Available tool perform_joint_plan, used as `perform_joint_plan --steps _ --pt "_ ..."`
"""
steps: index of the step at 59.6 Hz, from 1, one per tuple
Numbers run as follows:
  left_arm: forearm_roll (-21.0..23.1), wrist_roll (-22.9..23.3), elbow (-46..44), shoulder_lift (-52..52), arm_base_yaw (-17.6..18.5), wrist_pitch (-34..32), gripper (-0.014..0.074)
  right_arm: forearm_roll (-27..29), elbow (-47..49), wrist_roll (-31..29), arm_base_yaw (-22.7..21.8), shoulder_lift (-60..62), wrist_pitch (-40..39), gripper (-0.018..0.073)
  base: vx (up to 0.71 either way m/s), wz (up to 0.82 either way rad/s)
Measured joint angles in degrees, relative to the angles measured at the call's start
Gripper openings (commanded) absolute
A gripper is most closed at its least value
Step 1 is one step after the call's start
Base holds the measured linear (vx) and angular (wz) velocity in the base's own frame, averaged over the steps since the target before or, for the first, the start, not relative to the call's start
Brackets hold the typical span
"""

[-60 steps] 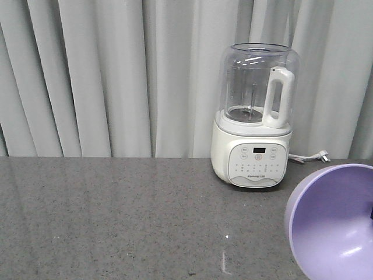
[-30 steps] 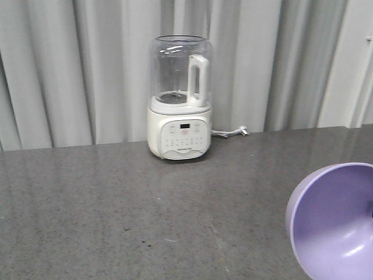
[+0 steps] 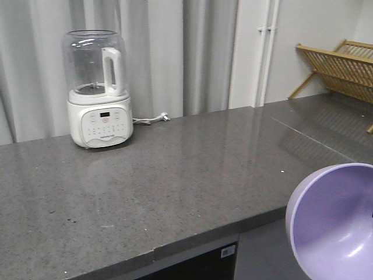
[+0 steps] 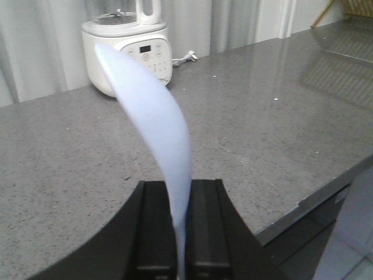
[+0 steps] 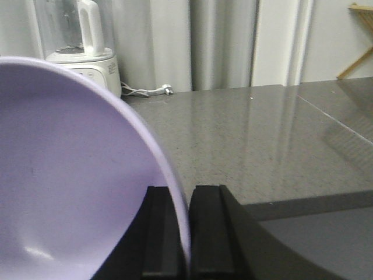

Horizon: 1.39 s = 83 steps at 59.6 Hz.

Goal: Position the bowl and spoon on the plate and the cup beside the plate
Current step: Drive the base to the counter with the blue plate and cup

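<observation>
Holding both loads near the lens: my right gripper is clamped on the rim of the bowl, my left gripper on the plate (edge-on, so that name is my judgement). The front view has swung. The blender slid left, so I'm carrying, not placing. Beyond lie the grey counter, the curtain and a wooden rack.

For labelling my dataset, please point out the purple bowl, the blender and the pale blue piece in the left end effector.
purple bowl (image 3: 338, 227), front-facing view, inner wall.
blender (image 3: 104, 123), front-facing view, control panel on the base.
pale blue piece (image 4: 169, 146), left wrist view, broad middle.
</observation>
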<state>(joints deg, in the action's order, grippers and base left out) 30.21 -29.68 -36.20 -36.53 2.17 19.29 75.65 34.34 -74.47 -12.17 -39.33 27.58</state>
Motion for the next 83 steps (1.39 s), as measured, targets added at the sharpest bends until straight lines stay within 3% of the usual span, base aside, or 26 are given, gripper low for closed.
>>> perform_joint_plan --steps 41,83 --pt "0.0 0.0 0.0 0.0 0.0 0.0 0.0000 0.0 0.0 -0.1 0.0 0.0 0.0 -0.0012 -0.07 -0.42" --pt "0.0 0.0 0.0 0.0 0.0 0.0 0.0000 0.0 0.0 -0.1 0.0 0.0 -0.1 -0.0012 0.18 -0.52"
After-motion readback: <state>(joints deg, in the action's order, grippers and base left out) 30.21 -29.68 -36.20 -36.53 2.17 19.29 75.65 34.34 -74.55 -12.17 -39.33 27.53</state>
